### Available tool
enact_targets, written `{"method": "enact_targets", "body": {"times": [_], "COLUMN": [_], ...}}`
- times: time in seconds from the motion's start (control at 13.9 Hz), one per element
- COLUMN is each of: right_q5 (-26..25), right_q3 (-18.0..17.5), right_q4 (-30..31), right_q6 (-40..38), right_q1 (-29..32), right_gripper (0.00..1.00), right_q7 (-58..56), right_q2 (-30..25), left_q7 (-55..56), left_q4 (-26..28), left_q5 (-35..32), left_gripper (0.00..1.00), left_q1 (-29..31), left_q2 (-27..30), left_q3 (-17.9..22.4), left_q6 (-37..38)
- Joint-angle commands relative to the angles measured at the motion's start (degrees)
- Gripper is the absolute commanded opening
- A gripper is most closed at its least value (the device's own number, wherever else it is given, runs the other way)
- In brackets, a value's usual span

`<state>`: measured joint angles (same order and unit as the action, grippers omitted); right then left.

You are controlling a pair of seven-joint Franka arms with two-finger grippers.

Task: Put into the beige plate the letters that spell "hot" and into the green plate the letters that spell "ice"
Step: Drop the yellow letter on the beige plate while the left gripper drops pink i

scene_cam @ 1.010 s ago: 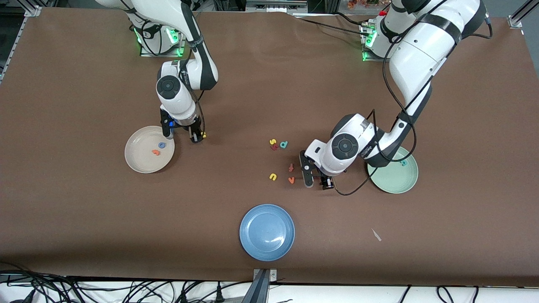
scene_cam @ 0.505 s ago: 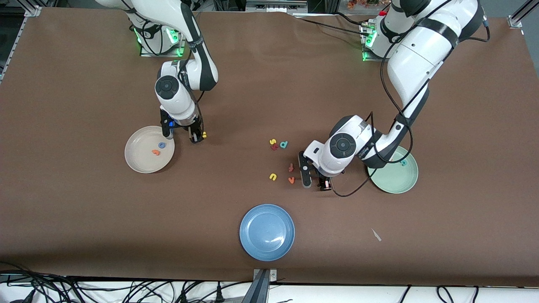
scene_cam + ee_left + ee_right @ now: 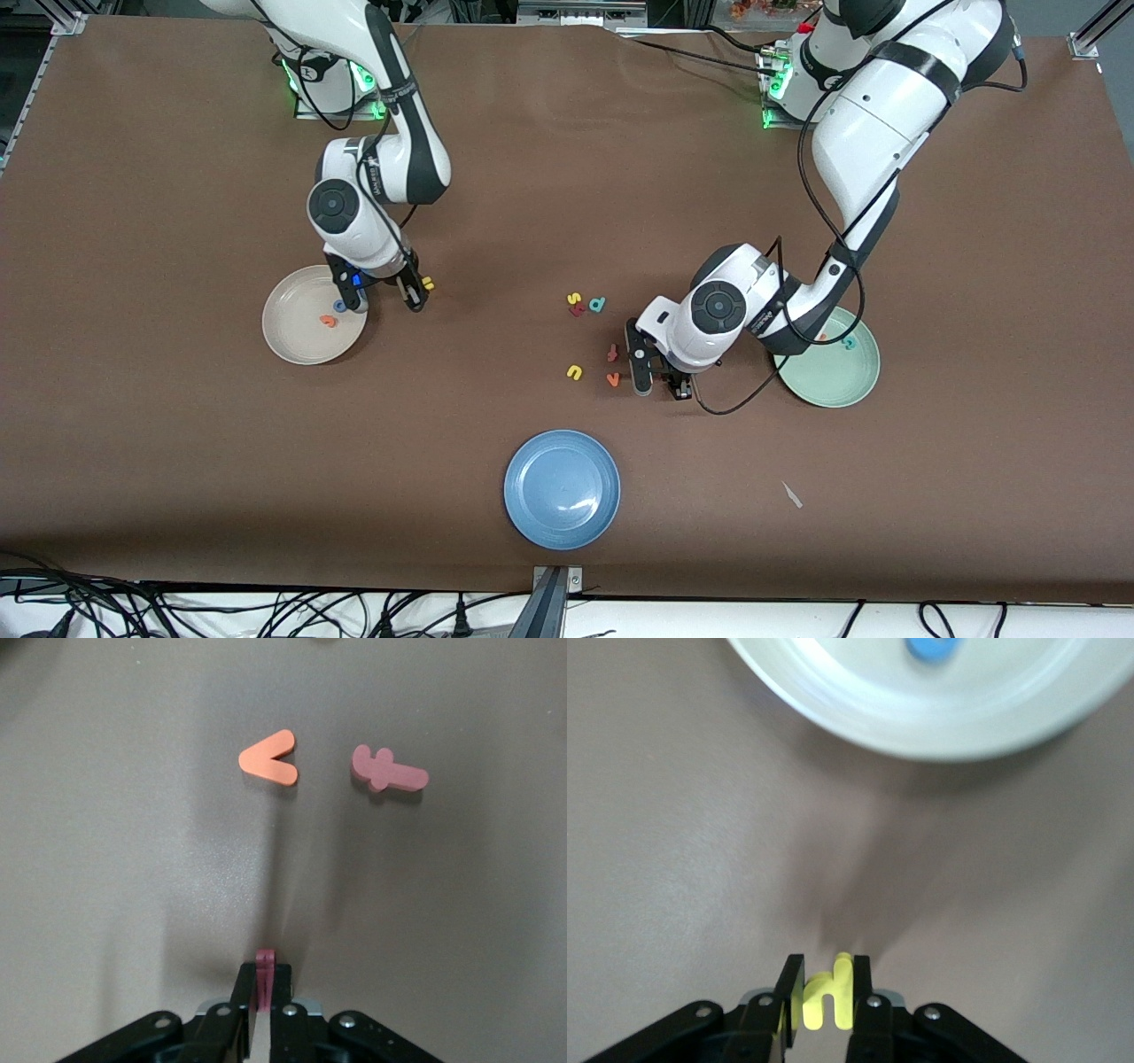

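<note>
My right gripper (image 3: pixel 421 292) is shut on the yellow "h" (image 3: pixel 828 997), which stands upright between its fingers. It hangs just off the rim of the beige plate (image 3: pixel 292 341), toward the left arm's end. A blue "o" (image 3: pixel 339 306) and an orange "t" (image 3: pixel 329 321) lie in that plate. My left gripper (image 3: pixel 660 381) is shut on the dark red "i" (image 3: pixel 264 961), low over the table beside the orange "v" (image 3: pixel 270 757). The green plate (image 3: pixel 833 381) holds the teal "c" (image 3: pixel 849 343), and the left arm partly covers this plate.
Loose letters lie mid-table: a pinkish-red "t" (image 3: pixel 612 353), a yellow "u" (image 3: pixel 575 372), a teal "d" (image 3: pixel 598 305), a yellow "s" (image 3: pixel 574 299) and a dark red piece (image 3: pixel 578 310). A blue plate (image 3: pixel 562 489) sits nearest the front camera, with a white scrap (image 3: pixel 791 494) beside it.
My left gripper has shut on the dark red "i". The right arm has swung a little toward the beige plate, still holding the "h".
</note>
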<state>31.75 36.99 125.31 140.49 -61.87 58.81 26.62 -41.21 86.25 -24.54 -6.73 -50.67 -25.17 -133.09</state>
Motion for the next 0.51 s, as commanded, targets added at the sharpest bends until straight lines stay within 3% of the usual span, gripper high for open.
{"method": "enact_targets", "body": {"times": [0.0, 0.29, 0.43], "right_q5": [0.77, -1.33, -3.0], "right_q3": [3.68, 12.38, 14.68], "right_q4": [0.37, 0.2, 0.11], "right_q6": [-4.06, -10.75, -11.64], "right_q1": [0.34, 0.34, 0.34], "right_gripper": [0.0, 0.0, 0.0], "right_q7": [-15.69, -34.25, -38.93], "right_q2": [-0.08, -0.08, 0.1], "left_q7": [-0.28, 0.25, -0.18], "left_q4": [-1.43, -1.43, -1.35], "left_q5": [-1.74, -0.34, 3.52], "left_gripper": [0.0, 0.0, 0.0], "left_q1": [0.22, 2.59, 5.57], "left_q2": [0.74, 6.01, 9.0], "left_q3": [-0.05, -0.49, -0.41], "left_q6": [0.72, 9.92, 16.16]}}
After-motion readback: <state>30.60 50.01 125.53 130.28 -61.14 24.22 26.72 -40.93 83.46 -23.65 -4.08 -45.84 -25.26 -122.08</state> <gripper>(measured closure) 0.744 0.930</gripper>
